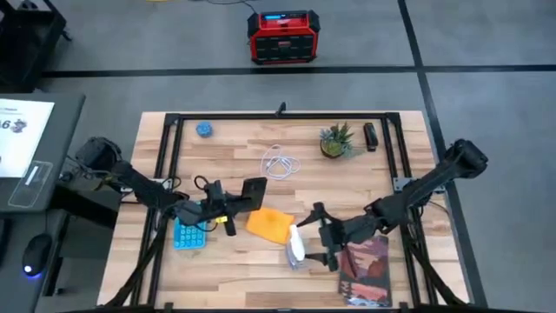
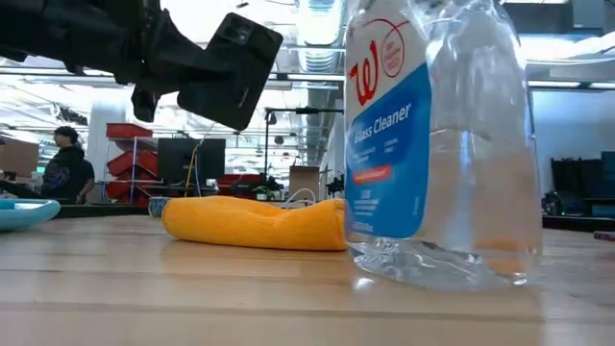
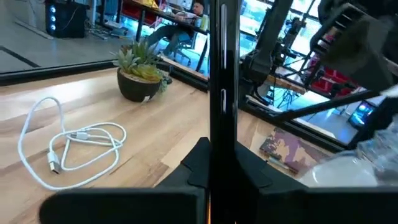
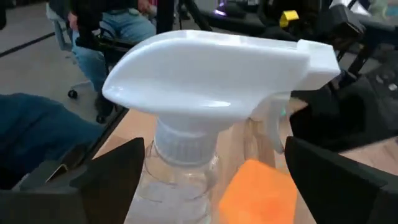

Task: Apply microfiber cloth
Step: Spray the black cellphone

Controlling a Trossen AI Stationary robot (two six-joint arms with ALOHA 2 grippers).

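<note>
The soft, light microfiber cloth [image 1: 269, 223] lies at 3 o'clock of the left pincer [image 1: 233, 202], which grips the phone [image 1: 253, 193]; pinch its floppy edge.

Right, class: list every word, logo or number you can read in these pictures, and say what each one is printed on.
"Glass Cleaner": on the spray bottle's blue label, low view.
"W": a red script logo at the top of that label.
Smaller lines under "Glass Cleaner": too blurred to read.
"6": on the white sheet left of the table, high view; its other print is too small.
Red box's screen: unreadable.
</note>
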